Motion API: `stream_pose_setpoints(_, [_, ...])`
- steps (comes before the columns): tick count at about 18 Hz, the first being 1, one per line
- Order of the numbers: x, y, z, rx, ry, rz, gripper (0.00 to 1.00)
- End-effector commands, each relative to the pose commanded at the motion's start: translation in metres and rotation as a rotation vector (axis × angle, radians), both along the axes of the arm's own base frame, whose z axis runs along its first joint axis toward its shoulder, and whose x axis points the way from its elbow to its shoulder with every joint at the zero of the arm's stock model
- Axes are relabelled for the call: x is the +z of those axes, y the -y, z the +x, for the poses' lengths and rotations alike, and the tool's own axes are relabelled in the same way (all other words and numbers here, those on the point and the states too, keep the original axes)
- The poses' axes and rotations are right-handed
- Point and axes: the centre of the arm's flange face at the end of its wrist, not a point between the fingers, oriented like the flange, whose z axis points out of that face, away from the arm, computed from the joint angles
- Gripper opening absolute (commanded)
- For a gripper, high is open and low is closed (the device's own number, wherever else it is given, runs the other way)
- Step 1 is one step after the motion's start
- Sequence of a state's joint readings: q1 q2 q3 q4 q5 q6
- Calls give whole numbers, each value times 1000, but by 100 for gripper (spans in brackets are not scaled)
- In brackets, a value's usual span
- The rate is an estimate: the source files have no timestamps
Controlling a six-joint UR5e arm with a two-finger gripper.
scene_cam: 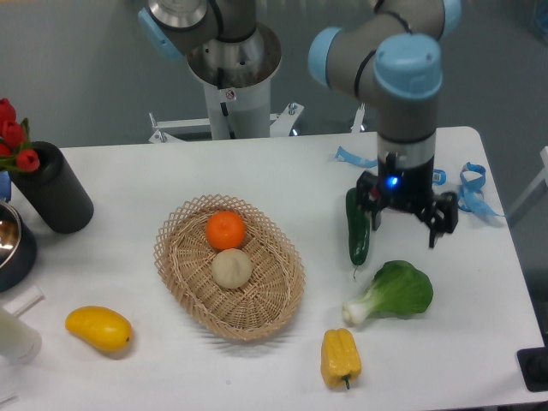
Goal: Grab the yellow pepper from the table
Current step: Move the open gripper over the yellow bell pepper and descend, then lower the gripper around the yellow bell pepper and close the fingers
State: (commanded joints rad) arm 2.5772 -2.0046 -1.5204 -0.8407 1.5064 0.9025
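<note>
- Vase [53, 190], black, with red tulips, at the table's [282, 175] left edge.
- Mango [99, 330] lies front left.
- Basket [229, 267], left of centre, holds an orange [226, 229] and a pale round fruit [231, 268].
- Pepper [340, 357] lies near the front edge, right of the basket, apart from everything; long axis runs roughly front to back, stem toward the front edge.
- Cucumber [357, 227] lies beside the gripper; bok choy [396, 291] is between it and the pepper.
- Gripper [404, 224] hovers well behind the pepper, jaws spread wide, holding nothing.
</note>
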Motion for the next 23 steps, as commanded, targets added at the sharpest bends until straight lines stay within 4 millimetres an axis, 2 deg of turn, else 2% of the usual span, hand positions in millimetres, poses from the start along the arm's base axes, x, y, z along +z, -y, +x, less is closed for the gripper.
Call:
stream_pose_setpoints(3, [-20, -27, -8, 101, 36, 23, 100])
stream_pose_setpoints(7, [-36, -40, -10, 179, 77, 44, 100])
stream_pose_setpoints(10, [-55, -54, -13, 226, 94, 58, 100])
stream_pose_setpoints(13, [-66, -66, -16, 310, 135, 140, 100])
stream_pose_setpoints(19, [-93, -79, -10, 294, 169, 128, 100])
stream_pose_setpoints(23, [-103, -82, -8, 292, 179, 118, 100])
